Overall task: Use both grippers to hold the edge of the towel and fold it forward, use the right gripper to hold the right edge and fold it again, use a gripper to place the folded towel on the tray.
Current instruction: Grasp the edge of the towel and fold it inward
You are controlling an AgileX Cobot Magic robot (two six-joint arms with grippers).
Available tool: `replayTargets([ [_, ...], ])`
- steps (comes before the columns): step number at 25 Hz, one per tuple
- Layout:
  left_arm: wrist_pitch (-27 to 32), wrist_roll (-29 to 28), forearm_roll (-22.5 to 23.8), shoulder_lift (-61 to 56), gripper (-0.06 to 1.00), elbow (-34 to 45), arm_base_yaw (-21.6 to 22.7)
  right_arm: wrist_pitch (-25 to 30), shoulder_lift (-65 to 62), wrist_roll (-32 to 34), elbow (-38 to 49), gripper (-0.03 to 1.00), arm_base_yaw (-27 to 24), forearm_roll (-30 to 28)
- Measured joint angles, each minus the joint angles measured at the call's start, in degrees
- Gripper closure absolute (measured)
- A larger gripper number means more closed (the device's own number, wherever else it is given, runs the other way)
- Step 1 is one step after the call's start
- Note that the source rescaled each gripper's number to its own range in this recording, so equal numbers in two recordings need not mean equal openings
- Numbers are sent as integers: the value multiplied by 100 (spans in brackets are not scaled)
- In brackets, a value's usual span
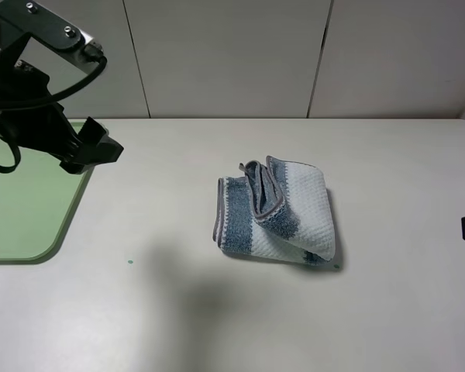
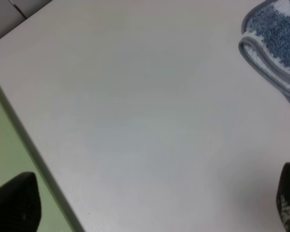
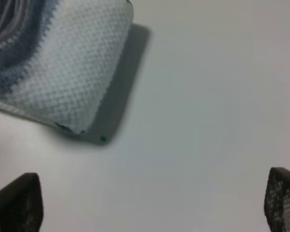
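2 open, empty pincers were noted: left gripper (image 2: 152, 208), right gripper (image 3: 152, 205). Towel (image 1: 275, 217) was seen folded at centre of worktop (image 1: 387, 310); tray (image 1: 23, 209) was set at its left edge.

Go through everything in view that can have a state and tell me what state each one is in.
towel: folded into a bundle, lying on the table, not held, not on the tray.
tray: lying flat at the table's left side, without the towel.
left end effector: open, holding nothing.
right end effector: open, holding nothing.
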Motion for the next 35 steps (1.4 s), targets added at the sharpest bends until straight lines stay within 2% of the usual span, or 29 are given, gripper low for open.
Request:
replayTargets([
  [6,-4,0,0,0,-3,0,0,270,-1119,-191,43,-3,-767,-39],
  [11,-7,0,0,0,-3,0,0,319,-1997,-367,163,-3,-1161,47],
  [22,-13,0,0,0,-3,0,0,293,-2461,-305,171,-3,-1291,-15],
  [27,-13,0,0,0,-3,0,0,293,-2745,-276,171,-3,-1665,-56],
  [35,-18,0,0,0,-3,0,0,293,-2758,99,171,-3,-1785,19],
])
